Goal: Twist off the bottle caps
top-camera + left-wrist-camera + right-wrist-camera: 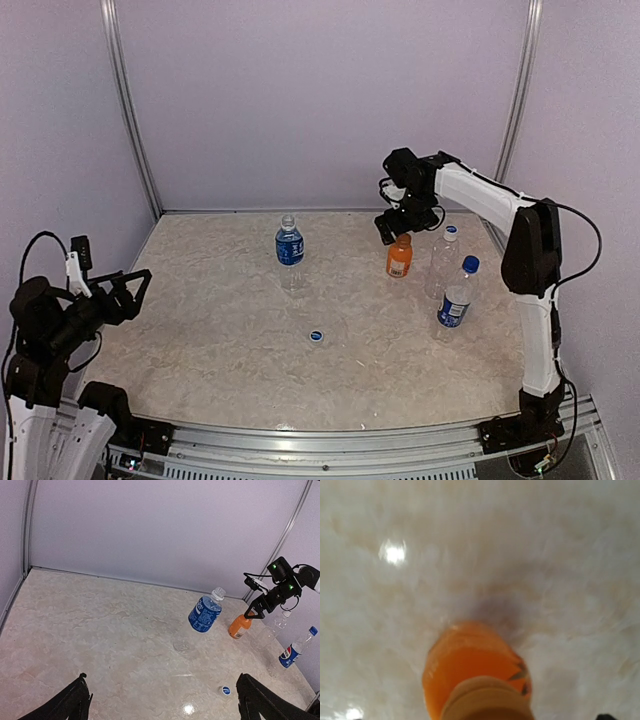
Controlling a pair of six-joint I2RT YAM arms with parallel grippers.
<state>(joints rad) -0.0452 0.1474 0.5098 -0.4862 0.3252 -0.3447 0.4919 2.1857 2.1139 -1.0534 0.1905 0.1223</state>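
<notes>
The right gripper hung just above the orange bottle, jaws wide and empty, so the correct procedure was to descend centred on its cap, clamp it squarely, then twist without tipping the bottle.

Robotics lab test cell: 2 robot arms bolted to a marble-patterned table, enclosed by plain lilac panels on aluminium posts.

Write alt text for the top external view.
The right hand is poised at the top of the orange bottle. Two capped clear bottles stand to its right; an uncapped blue-labelled bottle and a loose blue cap sit in the middle.
</notes>
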